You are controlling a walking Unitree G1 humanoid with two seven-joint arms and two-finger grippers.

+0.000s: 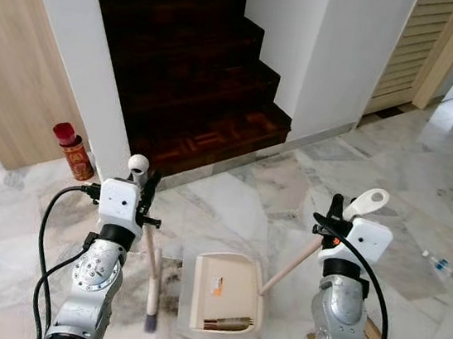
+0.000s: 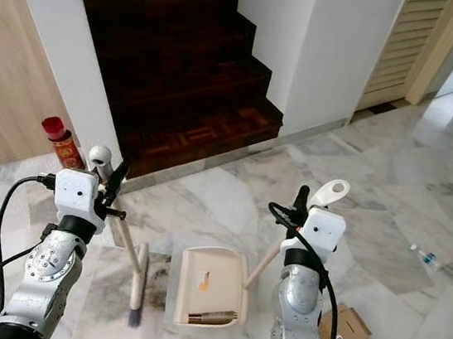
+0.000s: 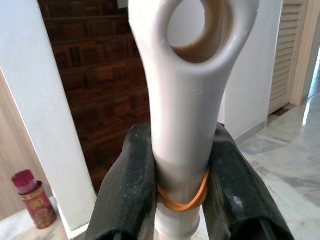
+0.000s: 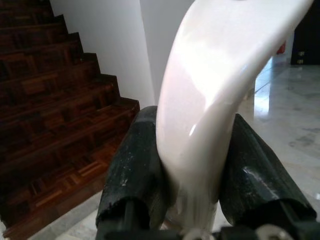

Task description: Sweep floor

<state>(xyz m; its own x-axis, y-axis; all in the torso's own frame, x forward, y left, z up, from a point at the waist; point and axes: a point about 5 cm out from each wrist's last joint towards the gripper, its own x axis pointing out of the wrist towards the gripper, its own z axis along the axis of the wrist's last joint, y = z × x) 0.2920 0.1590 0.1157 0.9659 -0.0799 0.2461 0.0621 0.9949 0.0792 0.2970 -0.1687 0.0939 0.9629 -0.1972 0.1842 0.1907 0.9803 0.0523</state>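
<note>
My left gripper is shut on the cream handle of a small broom, whose dark bristles rest on the marble floor. In the left wrist view the black fingers clamp the broom handle just above an orange rubber band. My right gripper is shut on the long handle of a beige dustpan that sits on the floor between my arms. A brown stick-like piece lies in the pan. The right wrist view has the pan's handle squeezed between the fingers.
Dark wooden stairs rise straight ahead between white walls. A red can stands by the left wall corner. A plastic bottle lies on the floor at the right, and a cardboard box sits by my right arm.
</note>
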